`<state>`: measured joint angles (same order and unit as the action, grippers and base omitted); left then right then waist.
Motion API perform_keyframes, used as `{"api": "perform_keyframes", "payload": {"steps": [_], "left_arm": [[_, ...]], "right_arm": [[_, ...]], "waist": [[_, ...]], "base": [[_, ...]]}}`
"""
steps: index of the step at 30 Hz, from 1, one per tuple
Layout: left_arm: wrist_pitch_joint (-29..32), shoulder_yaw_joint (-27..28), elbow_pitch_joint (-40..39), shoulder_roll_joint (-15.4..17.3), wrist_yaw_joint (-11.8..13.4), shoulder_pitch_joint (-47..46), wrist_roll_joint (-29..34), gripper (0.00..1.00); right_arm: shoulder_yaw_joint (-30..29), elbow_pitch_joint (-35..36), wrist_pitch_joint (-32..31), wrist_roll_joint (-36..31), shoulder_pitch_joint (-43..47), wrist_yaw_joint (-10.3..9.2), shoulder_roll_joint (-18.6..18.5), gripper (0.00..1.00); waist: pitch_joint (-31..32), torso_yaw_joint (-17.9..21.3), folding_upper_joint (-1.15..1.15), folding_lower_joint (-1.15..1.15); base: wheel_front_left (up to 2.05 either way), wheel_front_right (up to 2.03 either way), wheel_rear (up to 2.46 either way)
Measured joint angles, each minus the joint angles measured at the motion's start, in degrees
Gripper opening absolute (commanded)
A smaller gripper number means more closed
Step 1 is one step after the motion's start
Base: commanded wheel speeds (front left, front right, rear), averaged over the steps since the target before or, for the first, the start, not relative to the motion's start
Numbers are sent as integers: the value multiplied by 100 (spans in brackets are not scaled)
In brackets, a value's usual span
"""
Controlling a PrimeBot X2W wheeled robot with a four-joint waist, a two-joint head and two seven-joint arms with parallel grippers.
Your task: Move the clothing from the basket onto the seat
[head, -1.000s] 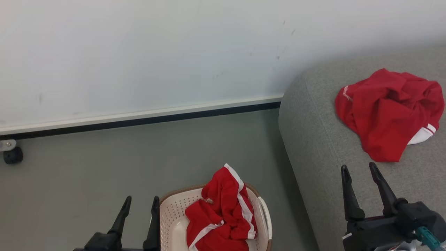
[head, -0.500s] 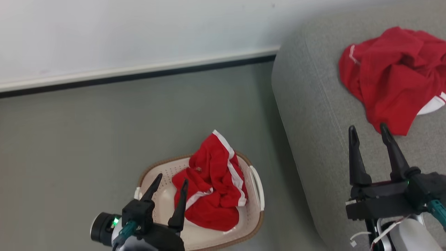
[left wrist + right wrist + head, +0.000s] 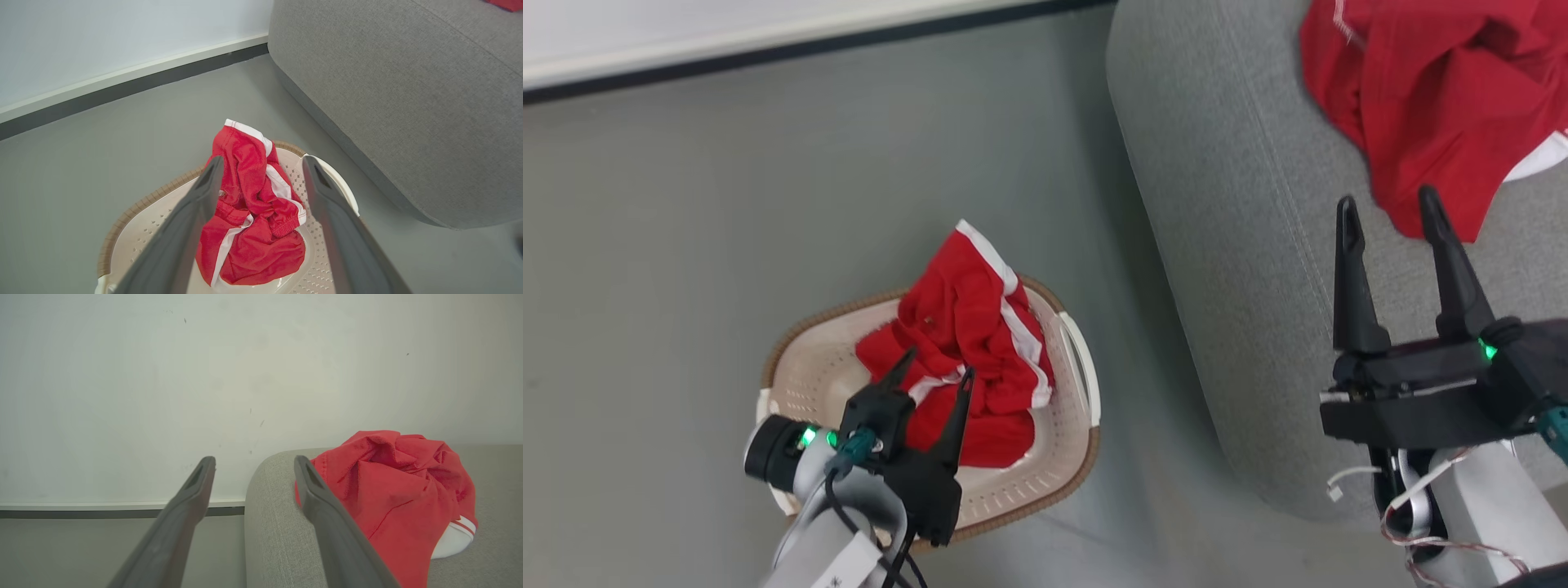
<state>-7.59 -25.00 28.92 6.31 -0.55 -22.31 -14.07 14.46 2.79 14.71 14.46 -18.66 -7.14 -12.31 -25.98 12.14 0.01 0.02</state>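
A crumpled red garment with white stripes [image 3: 968, 343] [image 3: 249, 208] lies piled in the cream basket [image 3: 1058, 457] [image 3: 135, 228] on the floor. My left gripper [image 3: 938, 363] [image 3: 261, 163] hangs open well above the pile, its fingers not yet around the cloth, nothing held. A second red garment [image 3: 1429, 90] [image 3: 392, 494] rests on the grey sofa seat [image 3: 1217, 204] [image 3: 269, 539]. Over the seat's front part my right gripper [image 3: 1387, 206] [image 3: 254, 459] is open and empty, its tips near that garment's lower edge.
The basket stands on grey floor [image 3: 727, 204] left of the sofa's rounded side [image 3: 388, 102]. A white wall with a pale skirting and a dark strip [image 3: 768, 41] [image 3: 102, 510] runs behind.
The head camera has tilted down, so the whole scene shifted up. My left gripper has come in from the basket's left edge to over the red pile. The right gripper is still open.
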Motion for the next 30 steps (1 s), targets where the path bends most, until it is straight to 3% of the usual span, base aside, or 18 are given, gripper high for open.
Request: {"api": "perform_keyframes", "payload": {"steps": [30], "left_arm": [[316, 296, 1535, 5, 4, -2242, 60, 100]], "right_arm": [[44, 872, 2, -455, -1658, 43, 203, 100]], "waist": [[-2581, 500, 0, -1]], "base": [[0, 0, 0]]}}
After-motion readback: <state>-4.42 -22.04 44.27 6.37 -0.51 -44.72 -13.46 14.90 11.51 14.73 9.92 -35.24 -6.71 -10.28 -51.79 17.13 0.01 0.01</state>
